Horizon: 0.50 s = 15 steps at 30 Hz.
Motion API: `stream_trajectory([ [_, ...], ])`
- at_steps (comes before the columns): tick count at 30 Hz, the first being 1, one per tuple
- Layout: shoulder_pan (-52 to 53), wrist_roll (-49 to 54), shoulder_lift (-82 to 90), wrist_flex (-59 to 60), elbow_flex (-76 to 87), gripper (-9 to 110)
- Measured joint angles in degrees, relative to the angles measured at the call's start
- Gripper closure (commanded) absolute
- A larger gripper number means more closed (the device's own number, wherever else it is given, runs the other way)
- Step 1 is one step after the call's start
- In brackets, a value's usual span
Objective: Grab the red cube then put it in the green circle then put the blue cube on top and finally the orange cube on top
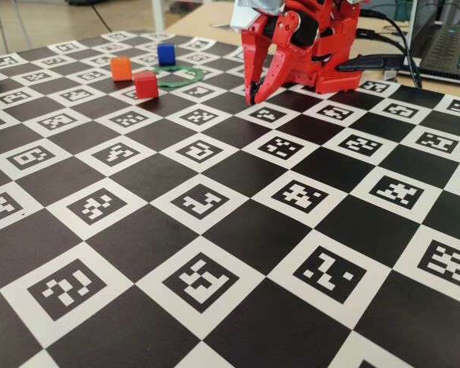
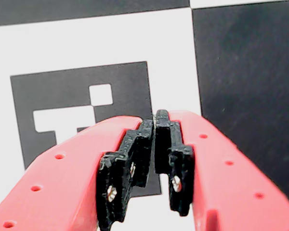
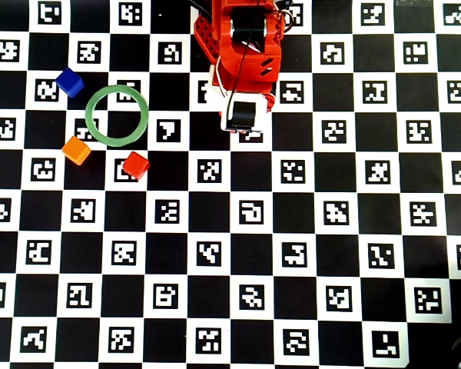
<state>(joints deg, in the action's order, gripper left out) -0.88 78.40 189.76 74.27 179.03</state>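
Fixed view: gripper (image 1: 251,98) down near the checkered board (image 1: 238,230), well apart from the cubes. Red cube (image 1: 146,84) just beside the green circle (image 1: 178,74), outside it; orange cube (image 1: 120,67) and blue cube (image 1: 165,54) near. Risk: knocking the orange cube or shifting the thin ring during the reach, probably.

Wrist view: jaws clenched, nothing between; only a marker below. Risk: pushing the cube away if not opened first.

Overhead view: green circle (image 3: 117,116) empty. Red cube (image 3: 136,164), orange cube (image 3: 76,151), blue cube (image 3: 70,81) all outside, around it.
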Motion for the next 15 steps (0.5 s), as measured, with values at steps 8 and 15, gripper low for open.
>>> stream_trajectory([
  [8,-0.44,-5.1,-8.61,4.13,-12.3,107],
  [15,-1.23,-13.01,-26.81,10.55,-31.11,106],
])
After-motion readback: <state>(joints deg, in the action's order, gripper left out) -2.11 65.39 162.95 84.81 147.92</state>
